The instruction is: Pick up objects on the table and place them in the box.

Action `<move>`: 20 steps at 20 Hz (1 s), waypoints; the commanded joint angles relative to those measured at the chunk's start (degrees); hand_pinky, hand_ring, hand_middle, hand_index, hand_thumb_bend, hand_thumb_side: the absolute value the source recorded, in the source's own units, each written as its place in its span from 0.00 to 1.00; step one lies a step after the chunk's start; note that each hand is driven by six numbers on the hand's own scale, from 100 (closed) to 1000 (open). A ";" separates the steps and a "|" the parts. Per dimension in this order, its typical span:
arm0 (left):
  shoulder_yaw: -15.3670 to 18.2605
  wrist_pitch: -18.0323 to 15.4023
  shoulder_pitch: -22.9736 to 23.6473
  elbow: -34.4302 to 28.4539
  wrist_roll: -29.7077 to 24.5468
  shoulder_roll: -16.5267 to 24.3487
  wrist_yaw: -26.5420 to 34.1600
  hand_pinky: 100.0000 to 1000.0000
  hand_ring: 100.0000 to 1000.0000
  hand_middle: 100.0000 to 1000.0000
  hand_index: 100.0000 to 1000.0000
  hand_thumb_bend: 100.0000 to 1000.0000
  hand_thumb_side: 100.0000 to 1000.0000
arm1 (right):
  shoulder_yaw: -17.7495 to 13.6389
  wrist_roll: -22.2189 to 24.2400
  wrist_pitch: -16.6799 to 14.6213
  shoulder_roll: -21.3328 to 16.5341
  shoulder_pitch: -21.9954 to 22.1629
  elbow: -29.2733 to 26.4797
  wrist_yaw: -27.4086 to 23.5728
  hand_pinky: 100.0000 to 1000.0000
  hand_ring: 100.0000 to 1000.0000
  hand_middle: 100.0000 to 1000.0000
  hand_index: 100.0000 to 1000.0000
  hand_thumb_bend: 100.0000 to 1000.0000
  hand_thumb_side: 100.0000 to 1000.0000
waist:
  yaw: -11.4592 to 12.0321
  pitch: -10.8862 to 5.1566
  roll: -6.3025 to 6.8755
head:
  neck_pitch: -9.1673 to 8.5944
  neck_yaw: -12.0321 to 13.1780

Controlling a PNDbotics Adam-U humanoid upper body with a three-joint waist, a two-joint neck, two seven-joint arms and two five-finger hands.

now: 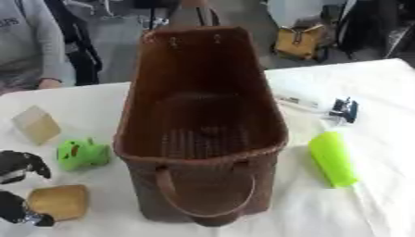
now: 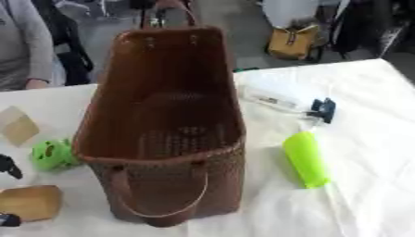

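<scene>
The brown woven basket (image 1: 203, 134) is sitting empty mid-frame while the left hand (image 1: 20, 185), lower left, is reaching open for a tan block (image 1: 58, 201), with 4 other objects waiting on the worktop (image 1: 373, 194).

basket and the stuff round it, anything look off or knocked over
Nothing stands out. The brown basket stands upright and looks empty. The green cylinder lies on its side on the white table, with no spill or damage showing.

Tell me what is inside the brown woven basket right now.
The brown basket looks empty: its woven floor and inner walls show, with no object lying in it. The strip of floor just behind the near wall is covered, so anything small there cannot be seen.
</scene>
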 commanded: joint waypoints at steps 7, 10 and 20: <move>-0.91 -1.07 -3.14 4.99 6.92 -1.67 -5.01 0.74 0.78 0.70 0.78 1.00 0.62 | -0.57 0.23 -0.05 -0.59 -0.48 -0.44 0.04 0.46 0.60 0.65 0.75 0.00 0.76 | -0.18 -0.46 -0.30 | -0.11 0.22; -1.34 -1.49 -4.47 7.59 8.52 -3.36 -5.18 0.74 0.78 0.69 0.78 1.00 0.62 | -0.52 0.27 -0.05 -0.42 -0.48 -0.34 0.00 0.46 0.60 0.65 0.75 0.00 0.76 | -0.20 -0.49 -0.36 | -0.14 0.31; -2.43 -3.77 -4.92 10.54 7.20 -4.11 -5.45 0.74 0.76 0.62 0.74 1.00 0.57 | -0.62 0.25 -0.07 -0.36 -0.54 -0.32 0.06 0.46 0.60 0.65 0.75 0.00 0.76 | -0.44 -0.46 -0.36 | -0.03 0.20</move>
